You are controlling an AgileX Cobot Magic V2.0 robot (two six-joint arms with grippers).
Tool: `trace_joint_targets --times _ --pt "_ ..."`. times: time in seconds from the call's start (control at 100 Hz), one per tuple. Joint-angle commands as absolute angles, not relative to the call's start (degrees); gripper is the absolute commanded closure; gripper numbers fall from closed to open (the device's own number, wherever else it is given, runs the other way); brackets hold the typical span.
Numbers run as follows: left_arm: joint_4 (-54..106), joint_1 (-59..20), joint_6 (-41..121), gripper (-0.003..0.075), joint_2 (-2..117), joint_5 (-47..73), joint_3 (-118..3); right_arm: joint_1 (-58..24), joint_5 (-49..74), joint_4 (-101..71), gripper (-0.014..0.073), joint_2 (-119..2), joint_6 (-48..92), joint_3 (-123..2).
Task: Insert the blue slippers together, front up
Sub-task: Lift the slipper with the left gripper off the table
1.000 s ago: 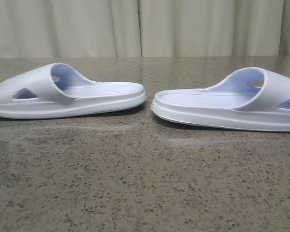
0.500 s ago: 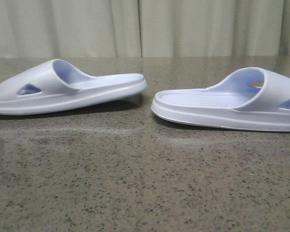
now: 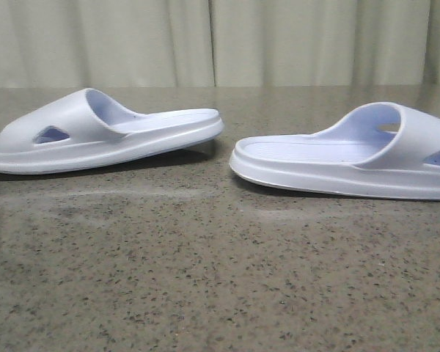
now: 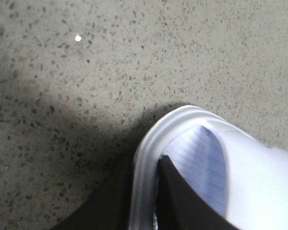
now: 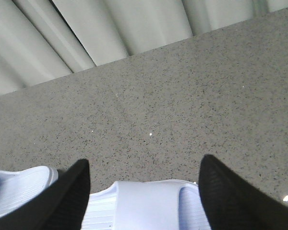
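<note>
The left tool is clamped on the toe rim of the left slipper, one dark finger inside on the ribbed footbed and the other outside the rim. In the front view this slipper is tilted: its heel end is raised clear of the speckled counter, casting a shadow beneath, while the toe end nearest the tool is low at the frame's edge. A triangular cut-out shows in the side of its wide strap.

The right tool is spread wide, its two dark fingers well apart and holding nothing. The right slipper lies between and below them, its strap just under the gap; whether the fingers touch it cannot be told. In the front view that slipper rests flat on the counter, heel pointing toward the other slipper's heel, the two near each other but apart.

Pale pleated curtains hang behind the counter. No brand, label or writing can be read on either slipper.
</note>
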State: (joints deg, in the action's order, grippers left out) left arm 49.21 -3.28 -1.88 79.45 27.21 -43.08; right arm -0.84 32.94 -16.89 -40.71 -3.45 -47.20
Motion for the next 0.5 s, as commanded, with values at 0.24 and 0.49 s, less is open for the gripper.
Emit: trace_joint_targets --times 0.24,0.49 --pt "50.2 -3.3 5.8 0.0704 74.1 25.6 -44.5 -0.5 28.5 -17.5 0.0174 -40.9 -3.0 -49.3" --pt "50.3 -3.3 6.0 0.0704 69.1 27.4 -44.5 -0.5 28.5 -17.2 0.0174 -40.9 -3.0 -49.3"
